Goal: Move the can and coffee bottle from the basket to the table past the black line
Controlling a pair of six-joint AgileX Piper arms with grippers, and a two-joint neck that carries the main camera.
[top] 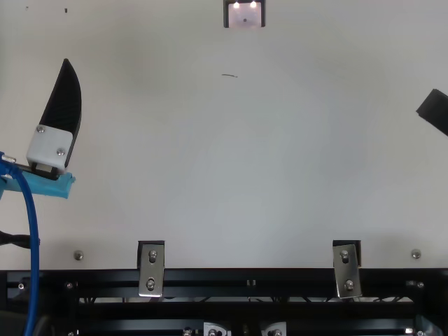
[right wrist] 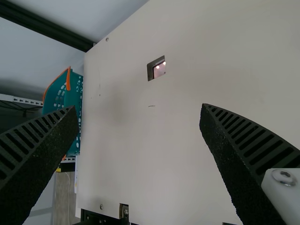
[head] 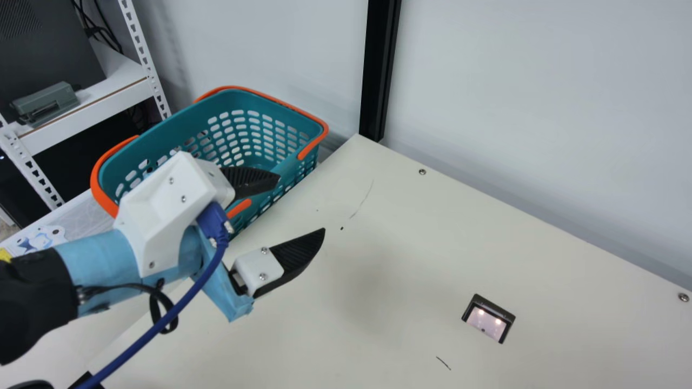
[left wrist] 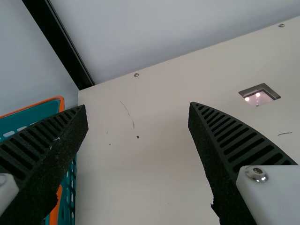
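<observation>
Basket, teal and orange: stands just beside the left edge of the table, toward the far end. Nearest in the scene, black rails along the near edge, with metal brackets on top. Above the table's left side, the left gripper, with fingers spread well apart and tabletop between them. Off to the right, above the table, the right gripper, also with fingers wide apart. Farther on, near the middle, a short black line, then a dark-framed recess holding two bright spots. At the far left corner, a black post; along the far side, a pale wall.
</observation>
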